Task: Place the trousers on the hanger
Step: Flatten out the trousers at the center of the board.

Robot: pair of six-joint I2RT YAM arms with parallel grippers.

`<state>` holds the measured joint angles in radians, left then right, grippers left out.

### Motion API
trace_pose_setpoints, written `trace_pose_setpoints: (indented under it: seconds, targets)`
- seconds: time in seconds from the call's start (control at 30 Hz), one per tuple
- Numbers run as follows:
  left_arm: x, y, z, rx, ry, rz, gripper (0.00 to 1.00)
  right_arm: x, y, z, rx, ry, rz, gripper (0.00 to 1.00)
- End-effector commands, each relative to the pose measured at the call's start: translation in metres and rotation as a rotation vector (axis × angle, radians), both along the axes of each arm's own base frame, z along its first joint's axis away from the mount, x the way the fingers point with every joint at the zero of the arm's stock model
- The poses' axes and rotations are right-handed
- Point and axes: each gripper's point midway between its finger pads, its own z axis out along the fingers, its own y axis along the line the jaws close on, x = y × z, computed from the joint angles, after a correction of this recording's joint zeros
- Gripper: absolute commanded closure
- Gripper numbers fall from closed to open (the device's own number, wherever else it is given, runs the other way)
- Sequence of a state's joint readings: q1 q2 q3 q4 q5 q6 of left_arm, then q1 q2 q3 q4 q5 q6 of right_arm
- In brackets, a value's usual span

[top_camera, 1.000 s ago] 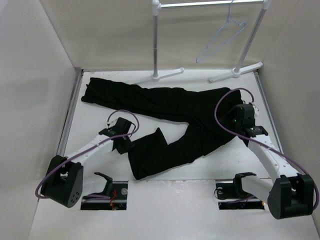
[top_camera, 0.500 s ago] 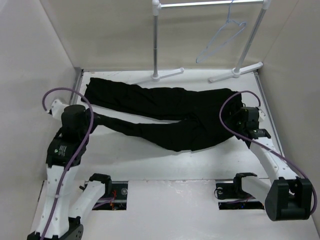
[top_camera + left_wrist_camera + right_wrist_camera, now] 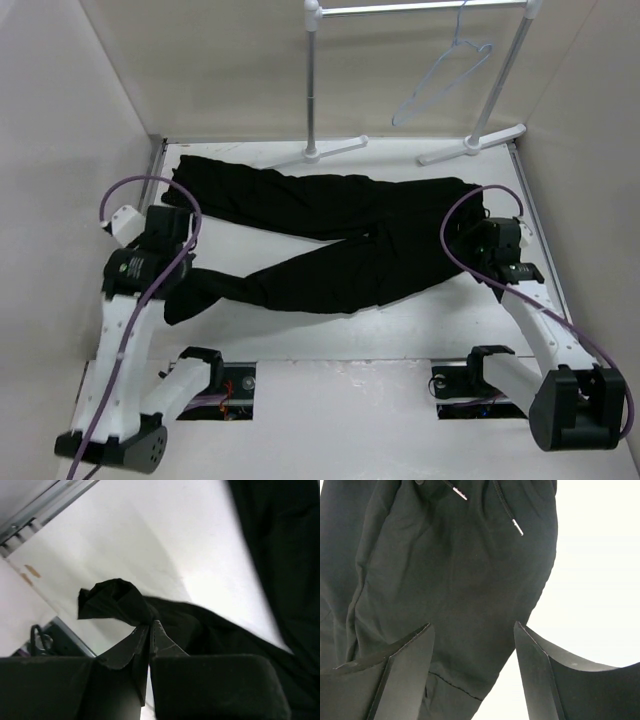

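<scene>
Trousers (image 3: 340,235) lay across table (image 3: 300,335), waist right, legs left. Hanger (image 3: 440,85) hung on rail stand (image 3: 312,90) behind them. Left gripper (image 3: 149,626) at near cuff.

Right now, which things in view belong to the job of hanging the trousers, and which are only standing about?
For the job: soft black fabric trousers, lying spread out; thin pale blue wire hanger, hanging at the back.
Only standing about: white rail stand; white table.
</scene>
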<state>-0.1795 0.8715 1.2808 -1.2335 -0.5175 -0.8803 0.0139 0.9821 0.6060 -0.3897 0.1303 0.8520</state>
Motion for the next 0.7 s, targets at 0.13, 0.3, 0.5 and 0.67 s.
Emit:
trace_pose_setpoints:
  seconds: [0.13, 0.3, 0.5, 0.67]
  targets:
    - [0.105, 0.049, -0.067, 0.083, 0.143, 0.160, 1.00, 0.005, -0.028, 0.024, -0.046, -0.050, -0.059, 0.28]
    - [0.167, 0.085, -0.060, 0.060, 0.110, 0.252, 1.00, -0.003, -0.031, 0.032, -0.056, -0.061, -0.065, 0.58]
    - [0.199, 0.106, -0.077, 0.064, 0.224, 0.196, 0.90, -0.017, -0.029, 0.020, -0.057, -0.033, -0.059, 0.55]
    - [0.163, 0.112, -0.111, 0.013, 0.285, 0.216, 0.68, -0.017, -0.039, 0.014, -0.062, -0.019, -0.092, 0.31]
